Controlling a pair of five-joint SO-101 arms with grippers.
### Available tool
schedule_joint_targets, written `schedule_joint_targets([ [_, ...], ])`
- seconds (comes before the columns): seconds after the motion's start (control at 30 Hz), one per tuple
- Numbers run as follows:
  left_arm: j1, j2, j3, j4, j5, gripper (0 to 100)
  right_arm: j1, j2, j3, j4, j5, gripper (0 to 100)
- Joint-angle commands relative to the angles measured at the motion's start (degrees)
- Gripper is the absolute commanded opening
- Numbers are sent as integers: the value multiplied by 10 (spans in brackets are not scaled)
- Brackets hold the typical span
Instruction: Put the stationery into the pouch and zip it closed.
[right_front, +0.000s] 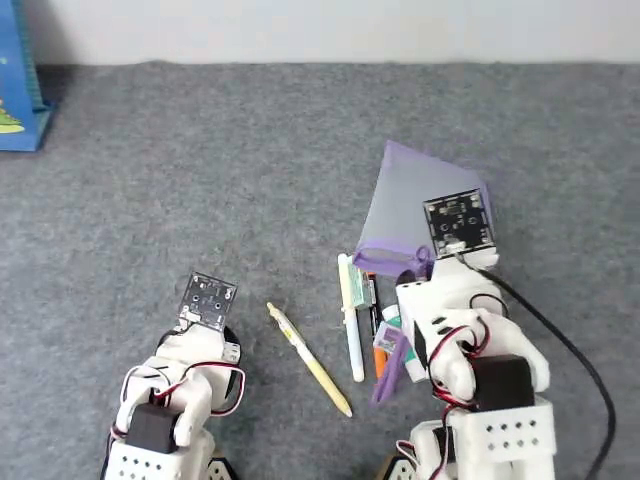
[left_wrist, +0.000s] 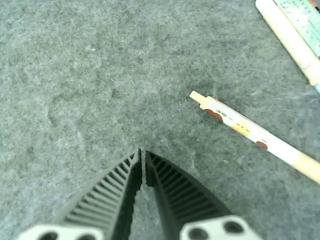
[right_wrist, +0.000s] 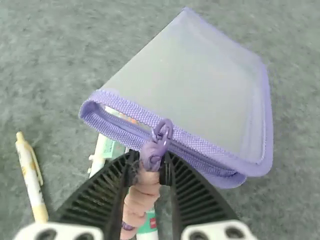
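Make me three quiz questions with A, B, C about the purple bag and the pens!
1. What colour is the pouch's edge?
A. red
B. green
C. purple

2. Where is the yellow pen?
A. inside the pouch
B. lying flat on the grey mat
C. standing in a cup

3. What is the right gripper doing?
A. pinching the zip pull
B. holding the yellow pen
C. hanging open with nothing in it

Answers:
1 C: the right wrist view shows a purple cloth rim and zip.
2 B: the high view shows it lying on the mat, apart from the pouch.
3 A: in the right wrist view its two fingers close on the purple pull.
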Motion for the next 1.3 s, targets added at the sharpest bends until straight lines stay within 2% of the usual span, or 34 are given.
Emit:
schedule_joint_targets([
  [0.0,-2,-8,-6,4,-3,15,-1,-15,10,-3,6,8],
  [0.67,-4,-8,-6,11,-8,15,-4,-16,18,2,1,8],
  [0.73,-4,-8,-20,15,-37,15,-1,-16,18,10,1,8],
  [0.9,1,-9,-59,18,-168,15,-1,-16,15,37,1,8],
  [0.93,14,-9,-60,13,-171,15,-1,-17,14,39,1,8],
  [1.03,59,-9,-56,-46,-148,15,-1,-31,14,39,0,8],
  [1.17,67,-9,-58,-120,-107,17,-5,-90,14,38,-62,8],
  [1.27,70,-9,-89,-140,-71,85,-5,-145,16,39,-69,8],
])
